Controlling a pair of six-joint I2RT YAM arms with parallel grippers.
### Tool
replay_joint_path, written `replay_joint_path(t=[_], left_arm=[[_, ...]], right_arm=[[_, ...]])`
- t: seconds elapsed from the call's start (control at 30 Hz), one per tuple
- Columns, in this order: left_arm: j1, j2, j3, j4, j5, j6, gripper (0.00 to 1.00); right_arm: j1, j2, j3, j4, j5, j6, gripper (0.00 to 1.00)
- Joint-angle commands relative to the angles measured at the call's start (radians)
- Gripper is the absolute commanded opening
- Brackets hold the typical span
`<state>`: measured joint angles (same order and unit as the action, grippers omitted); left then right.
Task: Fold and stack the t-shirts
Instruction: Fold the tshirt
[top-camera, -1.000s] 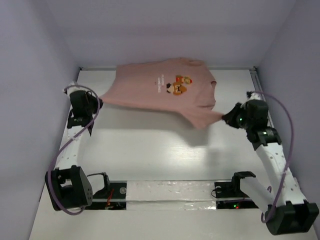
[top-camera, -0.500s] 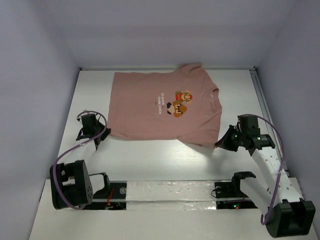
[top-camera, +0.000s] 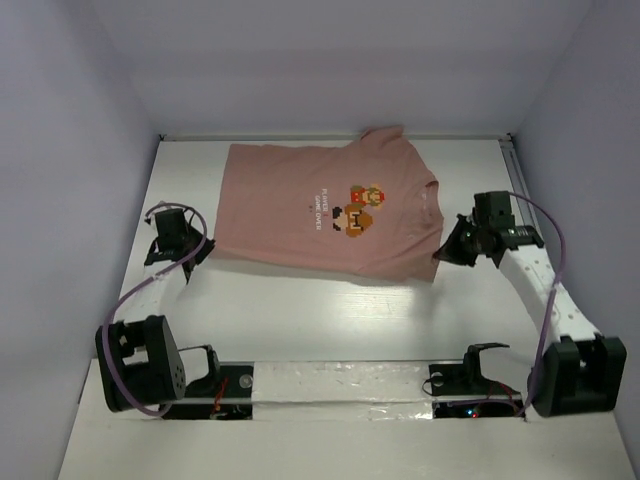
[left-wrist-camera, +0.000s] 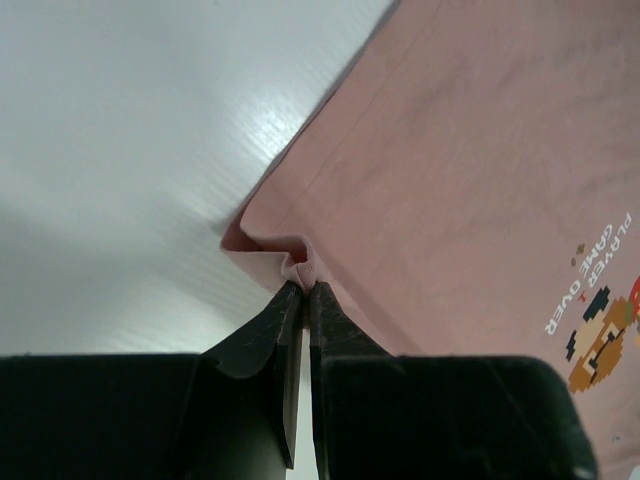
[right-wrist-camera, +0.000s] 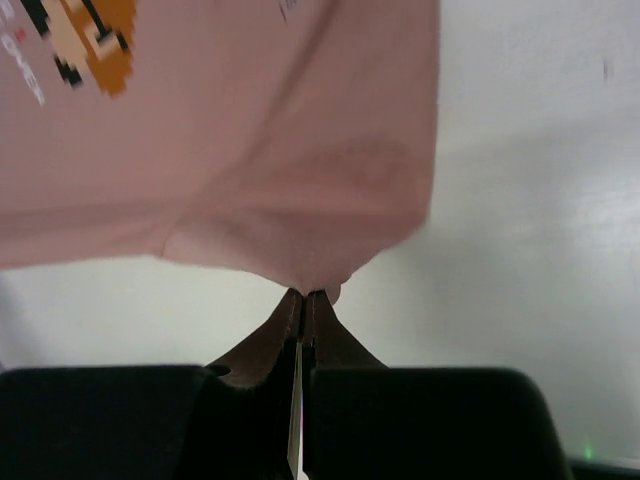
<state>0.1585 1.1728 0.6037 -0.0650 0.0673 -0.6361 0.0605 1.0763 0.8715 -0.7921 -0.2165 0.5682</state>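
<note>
A dusty-pink t-shirt (top-camera: 320, 205) with white lettering and a red-orange pixel print lies spread at the back of the white table, its neck toward the right. My left gripper (top-camera: 203, 250) is shut on its near-left corner; the left wrist view shows the t-shirt (left-wrist-camera: 470, 180) pinched into a small fold at the left gripper (left-wrist-camera: 303, 285). My right gripper (top-camera: 442, 255) is shut on the near-right corner. In the right wrist view the t-shirt (right-wrist-camera: 230, 130) hangs slightly lifted from the right gripper (right-wrist-camera: 305, 294), casting a shadow on the table.
White table (top-camera: 330, 320) runs from the shirt to the arm bases along the near edge. Pale walls close in the left, back and right sides. A metal rail (top-camera: 515, 170) runs along the table's right edge.
Both arms carried the shirt from a raised, stretched hold down onto the table. In the last half second the grippers drew slightly back toward the far side, holding the corners.
</note>
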Motion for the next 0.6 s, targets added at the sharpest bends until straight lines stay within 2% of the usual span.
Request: replay_joint_path(t=[0.0,0.2,0.33,0.37,0.57], left_arm=[[0.006,0.083,0.100,0.040,0.000,-0.004,0.00],[0.006,0.231,0.215,0.054,0.017,-0.016,0.00],[-0.004,0.347,0.246,0.057,0.022,-0.023,0.00],[-0.004,0.363,0.308,0.059,0.022,-0.025,0.00],[-0.013,0.524,0.422,0.083,0.006,-0.016,0.00]], right_arm=[[0.005,0.144,0.147,0.217,0.077,-0.073,0.00],[0.005,0.425,0.365,0.272,0.100,-0.123,0.00],[0.005,0.586,0.593,0.248,0.121,-0.168,0.00],[0.005,0.617,0.628,0.245,0.130,-0.175,0.00],[0.005,0.847,0.877,0.214,0.135,-0.202,0.00]])
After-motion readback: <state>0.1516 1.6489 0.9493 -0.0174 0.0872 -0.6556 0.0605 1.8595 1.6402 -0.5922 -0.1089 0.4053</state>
